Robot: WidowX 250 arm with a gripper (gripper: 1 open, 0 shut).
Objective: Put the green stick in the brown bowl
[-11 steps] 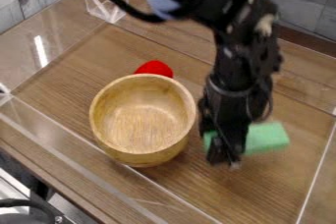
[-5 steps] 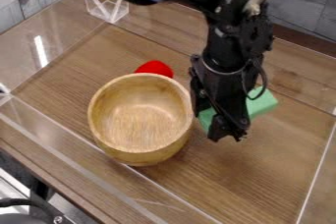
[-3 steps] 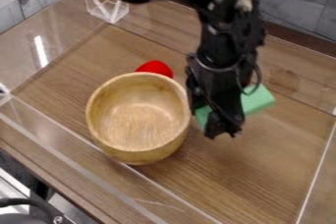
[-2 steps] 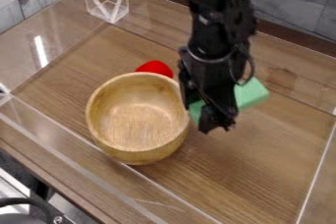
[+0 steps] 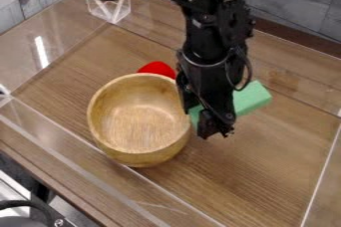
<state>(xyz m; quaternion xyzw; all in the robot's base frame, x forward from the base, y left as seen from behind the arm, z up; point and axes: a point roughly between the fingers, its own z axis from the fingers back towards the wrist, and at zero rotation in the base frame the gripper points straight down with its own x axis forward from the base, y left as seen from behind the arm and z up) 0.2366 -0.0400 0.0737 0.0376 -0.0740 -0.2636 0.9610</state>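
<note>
Mint-green against dark metal, the green stick (image 5: pixel 248 98) sits clamped in the black gripper (image 5: pixel 213 121), whose jaws point straight down and close on the bar's near end. The stick juts out toward three o'clock of the claw, lifted off the wooden table (image 5: pixel 273 176). Just beside it, at nine o'clock, stands the brown bowl (image 5: pixel 139 121). A small red object (image 5: pixel 155 70) peeks out behind the bowl's rim at twelve o'clock.
</note>
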